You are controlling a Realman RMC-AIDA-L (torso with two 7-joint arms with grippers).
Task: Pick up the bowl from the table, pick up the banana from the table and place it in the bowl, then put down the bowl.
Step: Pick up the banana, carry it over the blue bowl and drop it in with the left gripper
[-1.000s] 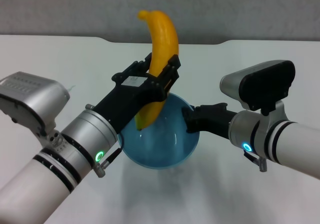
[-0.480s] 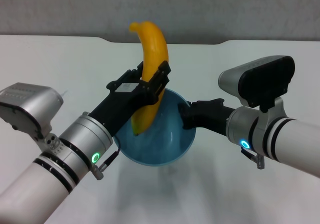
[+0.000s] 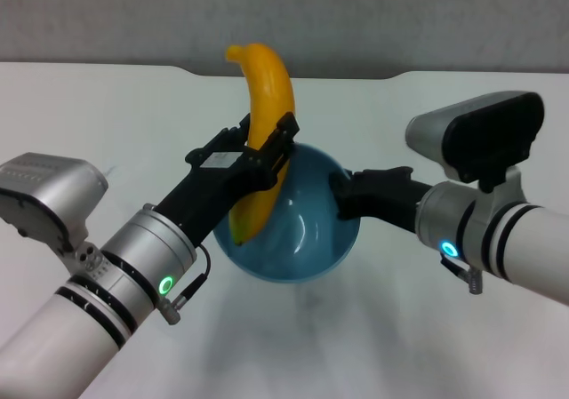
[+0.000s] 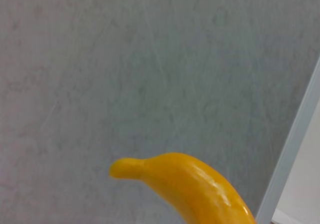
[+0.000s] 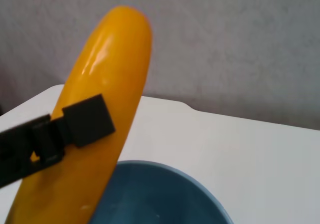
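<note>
Left gripper [image 3: 267, 150]: jaws clamped on the banana [image 3: 262, 141] at mid-length, one black finger on each side; fruit stood near upright, stem end high, lower end down inside the bowl [image 3: 298, 230].
Right gripper [image 3: 342, 195]: black fingers closed on the bowl's rim at the robot's right side; bowl held tilted, its opening turned toward the left arm, its underside off the table [image 3: 444, 106] with a soft shadow beneath.
Banana vs. bowl: lower tip lay within the bowl's opening, against or just off the inner wall; contact could not be told.
Head view only: showed both arms at once, each with a ring light near the wrist, green on the left and blue on the right, and the whole bowl between them.
Left wrist view only: showed just the banana's [image 4: 190, 184] stem end and upper curve against the wall [image 4: 150, 59]; none of that arm's own fingers, no bowl.
Right wrist view only: showed the banana [image 5: 95, 134] close up with a black finger of the left gripper [image 5: 82, 121] across its middle, and the bowl's [image 5: 160, 194] blue rim below it.
Surface: plain white tabletop, with a shallow notch in its far edge.
Room: grey mottled wall behind the table; a pale upright strip ran along one edge of the left wrist view.
</note>
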